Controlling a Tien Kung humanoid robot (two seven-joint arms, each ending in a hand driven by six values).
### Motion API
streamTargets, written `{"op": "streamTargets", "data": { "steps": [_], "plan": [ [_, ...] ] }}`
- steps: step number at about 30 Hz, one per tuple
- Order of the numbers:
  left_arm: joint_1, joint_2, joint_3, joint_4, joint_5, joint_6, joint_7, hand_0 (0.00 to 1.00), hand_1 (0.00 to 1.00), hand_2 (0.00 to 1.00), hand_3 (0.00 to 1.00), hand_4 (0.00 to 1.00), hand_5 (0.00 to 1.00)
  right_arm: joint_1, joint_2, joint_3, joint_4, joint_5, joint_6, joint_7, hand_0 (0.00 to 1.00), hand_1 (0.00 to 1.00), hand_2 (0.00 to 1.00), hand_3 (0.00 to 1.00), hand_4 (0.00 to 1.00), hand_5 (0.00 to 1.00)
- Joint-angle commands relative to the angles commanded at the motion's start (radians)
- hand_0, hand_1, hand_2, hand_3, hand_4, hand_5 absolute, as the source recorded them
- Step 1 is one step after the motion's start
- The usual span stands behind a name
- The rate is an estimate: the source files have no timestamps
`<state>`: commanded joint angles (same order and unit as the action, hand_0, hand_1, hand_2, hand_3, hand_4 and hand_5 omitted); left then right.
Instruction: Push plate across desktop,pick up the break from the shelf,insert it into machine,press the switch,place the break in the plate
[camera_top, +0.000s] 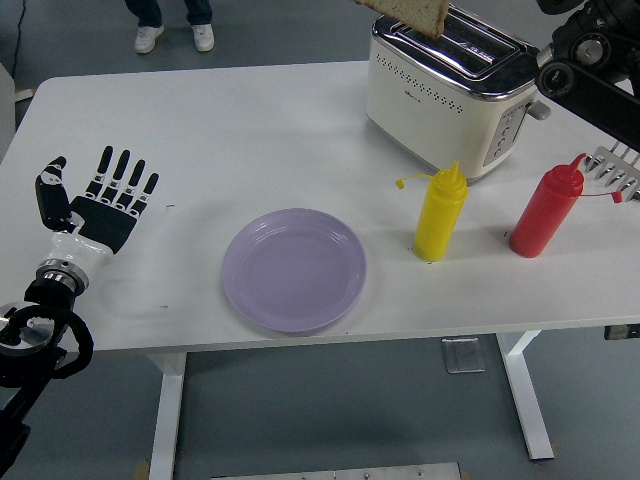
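Note:
A slice of bread (413, 12) hangs tilted in the air just above the cream toaster (440, 95), partly cut off by the picture's top edge. My right arm (588, 62) reaches in from the upper right. Its hand is past the top edge, holding the slice from above. The toaster's two slots show nothing inside. A lilac plate (240, 272) lies flat near the table's front, left of the bottles. My left hand (108, 176) hovers above the table's left side, fingers spread and holding nothing.
A yellow squeeze bottle (440, 212) and a red one (545, 212) stand in front of the toaster. A white wire rack (615, 172) shows at the right edge. A person's feet (172, 36) are on the floor beyond the table.

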<state>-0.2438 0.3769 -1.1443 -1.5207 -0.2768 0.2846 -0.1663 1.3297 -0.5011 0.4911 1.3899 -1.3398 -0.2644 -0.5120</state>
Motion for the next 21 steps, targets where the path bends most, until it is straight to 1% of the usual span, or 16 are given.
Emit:
{"op": "streamTargets", "data": {
  "steps": [3,6,7,11,18,19,21],
  "plan": [
    [0.001,-0.001,-0.002,0.002,-0.002,0.000,0.001,0.813,0.760,0.724,0.714,0.635,0.998,-0.001,-0.006,-0.005,0.074,0.067,0.018,-0.013,0.284,0.379,0.356,0.490,0.129,0.002],
    [0.002,-0.002,-0.008,0.004,-0.011,-0.001,0.005,0.813,0.760,0.724,0.714,0.635,0.998,-0.002,-0.005,-0.010,0.139,0.132,0.024,-0.027,0.284,0.379,0.356,0.490,0.129,0.002],
    [0.002,-0.003,-0.009,0.005,-0.015,-0.001,0.006,0.813,0.760,0.724,0.714,0.636,0.998,-0.002,-0.003,-0.013,0.160,0.157,0.025,-0.034,0.280,0.368,0.350,0.490,0.104,0.002],
    [0.002,-0.003,-0.013,0.005,-0.024,-0.001,0.010,0.813,0.760,0.724,0.714,0.636,0.998,0.000,0.008,-0.038,0.219,0.260,0.030,-0.058,0.280,0.368,0.350,0.490,0.104,0.002],
    [0.003,-0.003,-0.014,0.007,-0.028,-0.002,0.010,0.813,0.760,0.723,0.713,0.635,0.998,0.000,0.033,-0.106,0.258,0.419,0.030,-0.076,0.280,0.362,0.349,0.487,0.107,0.002],
    [0.003,-0.003,-0.014,0.006,-0.027,-0.002,0.010,0.813,0.760,0.724,0.713,0.634,0.998,0.000,0.035,-0.113,0.261,0.436,0.030,-0.077,0.274,0.355,0.343,0.461,0.094,0.002],
    [0.003,-0.003,-0.014,0.006,-0.027,-0.002,0.010,0.813,0.760,0.724,0.713,0.634,0.998,-0.003,0.040,-0.127,0.266,0.472,0.030,-0.077,0.274,0.355,0.343,0.461,0.094,0.002]
  ]
}}
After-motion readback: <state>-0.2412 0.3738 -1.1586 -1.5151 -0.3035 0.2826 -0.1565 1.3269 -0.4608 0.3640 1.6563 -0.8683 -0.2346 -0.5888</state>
